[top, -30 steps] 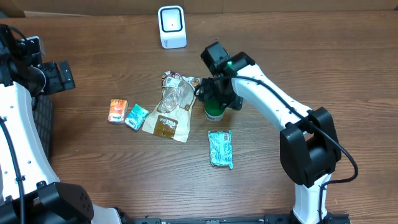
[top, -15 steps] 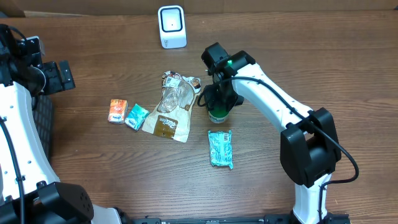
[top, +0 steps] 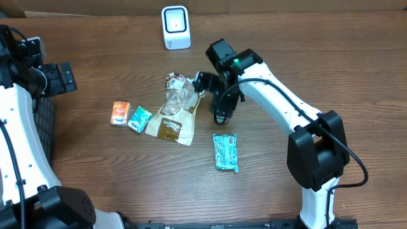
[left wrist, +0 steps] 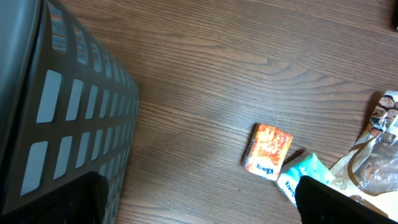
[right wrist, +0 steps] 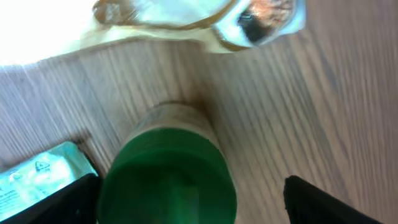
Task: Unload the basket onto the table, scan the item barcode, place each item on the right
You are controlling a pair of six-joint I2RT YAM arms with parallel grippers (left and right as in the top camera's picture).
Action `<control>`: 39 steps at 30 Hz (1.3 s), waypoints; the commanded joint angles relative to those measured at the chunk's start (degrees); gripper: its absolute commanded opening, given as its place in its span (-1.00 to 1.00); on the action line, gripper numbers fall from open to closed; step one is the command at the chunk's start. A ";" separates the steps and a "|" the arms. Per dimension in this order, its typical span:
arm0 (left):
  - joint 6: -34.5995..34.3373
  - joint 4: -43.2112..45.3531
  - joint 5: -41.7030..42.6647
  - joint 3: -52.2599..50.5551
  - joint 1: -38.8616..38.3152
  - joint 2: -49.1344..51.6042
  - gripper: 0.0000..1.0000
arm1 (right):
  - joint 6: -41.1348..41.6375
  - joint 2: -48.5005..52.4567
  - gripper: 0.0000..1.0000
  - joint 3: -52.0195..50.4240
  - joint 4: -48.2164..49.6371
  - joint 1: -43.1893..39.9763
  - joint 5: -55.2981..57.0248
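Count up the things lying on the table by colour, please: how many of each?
Orange packet: 1
Teal: 2, the small teal packet and the long teal wrapper
Brown-and-clear snack bag: 1
Green-capped bottle: 1
White scanner: 1
Total: 6

We count one white scanner (top: 175,27), one green-capped bottle (right wrist: 168,177), one clear-and-tan bag (top: 173,114) and one long teal pouch (top: 225,151). We count two small packets side by side: one orange packet (top: 119,113) and one teal packet (top: 139,119). We also count one dark slotted basket (left wrist: 68,112) and two robot arms, the left arm (top: 16,127) and the right arm (top: 276,102).
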 commanded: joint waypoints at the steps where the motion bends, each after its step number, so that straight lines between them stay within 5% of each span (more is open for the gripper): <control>1: 0.70 0.17 -0.24 -0.33 0.31 0.26 0.99 | 30.95 -0.07 1.00 5.86 -1.81 -1.46 -0.33; 4: 0.70 0.17 -0.24 -0.33 0.31 0.26 0.99 | 53.62 -0.07 1.00 7.74 -5.92 -2.75 -4.04; 10: 0.70 0.17 -0.24 -0.33 0.31 0.26 0.99 | 71.91 0.00 1.00 3.28 -3.32 -3.10 -11.17; 12: 0.70 0.17 -0.22 -0.33 0.31 0.26 0.99 | 73.79 0.04 0.81 0.22 0.46 -2.14 -10.25; 22: 0.70 0.17 -0.24 -0.33 0.31 0.26 0.99 | 76.50 0.07 0.52 -3.72 0.98 -1.84 -4.96; 31: 0.70 0.17 -0.22 -0.33 0.31 0.26 0.99 | 55.69 0.02 0.07 -2.91 -0.04 -2.58 -4.96; 39: 0.70 0.17 -0.22 -0.33 0.31 0.26 0.99 | 17.84 0.02 0.00 -1.77 -0.22 -2.93 -4.92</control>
